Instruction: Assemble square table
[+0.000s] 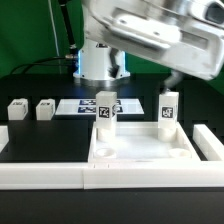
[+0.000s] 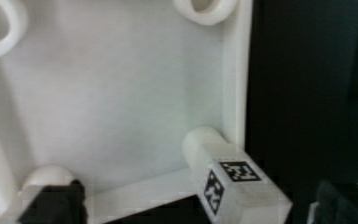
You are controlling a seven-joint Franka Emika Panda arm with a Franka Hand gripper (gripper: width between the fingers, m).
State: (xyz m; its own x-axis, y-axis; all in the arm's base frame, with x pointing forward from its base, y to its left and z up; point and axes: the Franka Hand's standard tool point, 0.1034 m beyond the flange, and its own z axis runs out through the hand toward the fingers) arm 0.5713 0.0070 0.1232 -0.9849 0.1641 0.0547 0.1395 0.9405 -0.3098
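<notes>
Square tabletop (image 1: 140, 152) lies on the bench (image 1: 40, 135); first leg (image 1: 107, 110) stands at a far corner. Fingers (image 2: 48, 200), spread, are up clear of the second leg (image 2: 226, 172).

1. White robot arm (image 1: 150, 35): blurred, cut off by the exterior view's top and right edges.
2. Flat white marker board (image 1: 84, 106): partly hidden behind a small white tagged leg (image 1: 107, 108); its tags are too small to read.
3. White plastic square slab (image 2: 123, 100): 2 round corner sockets cut by the wrist picture's edge.
4. 2 dark fingers (image 2: 48, 203) of the gripper (image 2: 197, 208): only the tips are in frame.
</notes>
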